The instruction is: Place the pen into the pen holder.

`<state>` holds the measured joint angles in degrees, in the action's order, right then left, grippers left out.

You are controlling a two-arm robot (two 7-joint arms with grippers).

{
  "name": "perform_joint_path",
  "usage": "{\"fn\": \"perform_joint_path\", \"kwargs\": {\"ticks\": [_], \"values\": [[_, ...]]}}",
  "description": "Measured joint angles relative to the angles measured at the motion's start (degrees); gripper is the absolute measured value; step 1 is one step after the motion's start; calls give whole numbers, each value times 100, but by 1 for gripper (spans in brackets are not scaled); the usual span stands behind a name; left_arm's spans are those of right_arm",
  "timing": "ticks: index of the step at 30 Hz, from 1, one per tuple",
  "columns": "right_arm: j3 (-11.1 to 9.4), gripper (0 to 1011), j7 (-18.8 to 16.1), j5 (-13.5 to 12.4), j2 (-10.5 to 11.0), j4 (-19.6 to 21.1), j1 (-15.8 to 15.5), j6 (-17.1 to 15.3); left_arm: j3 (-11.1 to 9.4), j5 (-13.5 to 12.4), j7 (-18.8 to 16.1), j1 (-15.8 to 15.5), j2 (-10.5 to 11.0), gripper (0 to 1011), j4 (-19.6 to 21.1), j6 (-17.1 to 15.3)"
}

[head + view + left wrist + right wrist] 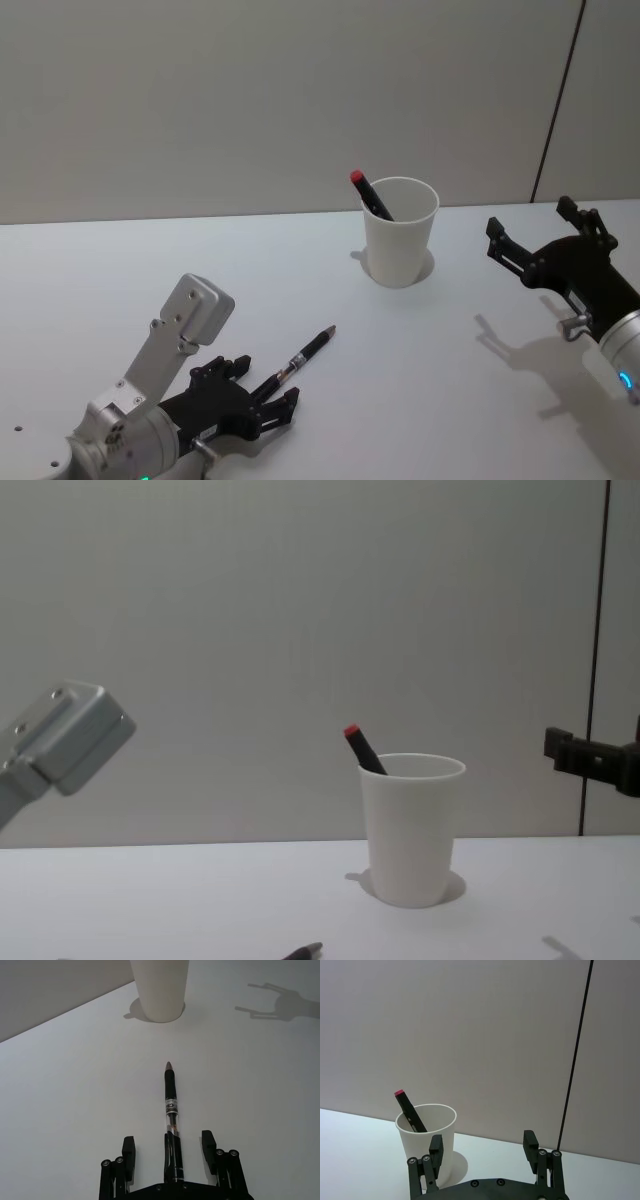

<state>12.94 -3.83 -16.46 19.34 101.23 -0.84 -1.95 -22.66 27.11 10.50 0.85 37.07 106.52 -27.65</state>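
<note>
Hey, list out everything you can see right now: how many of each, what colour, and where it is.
pen: one, black with a clear section and silver tip, lying on the table, rear end between the left gripper's fingers
pen holder: one, white paper cup, upright on the table beyond the pen's tip
marker: one, black with a red end, leaning inside the pen holder
table: one, white
wall: grey, behind the table
left gripper: one, black, open, low at the pen
right gripper: one, black, open, above the table to the right of the pen holder
</note>
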Motion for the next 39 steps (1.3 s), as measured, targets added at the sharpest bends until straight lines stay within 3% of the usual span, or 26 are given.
{"fn": "perform_joint_path", "kwargs": {"ticks": [20, 30, 32, 39], "values": [[0, 1001, 0, 0, 0, 0, 0, 0, 9, 32, 12, 8, -6, 651, -8, 83], [0, 1001, 0, 0, 0, 0, 0, 0, 10, 40, 22, 9, -6, 364, -3, 94], [0, 1001, 0, 0, 0, 0, 0, 0, 10, 42, 23, 9, -6, 265, -3, 94], [0, 1001, 0, 0, 0, 0, 0, 0, 11, 46, 26, 8, -6, 161, -1, 95]]}}
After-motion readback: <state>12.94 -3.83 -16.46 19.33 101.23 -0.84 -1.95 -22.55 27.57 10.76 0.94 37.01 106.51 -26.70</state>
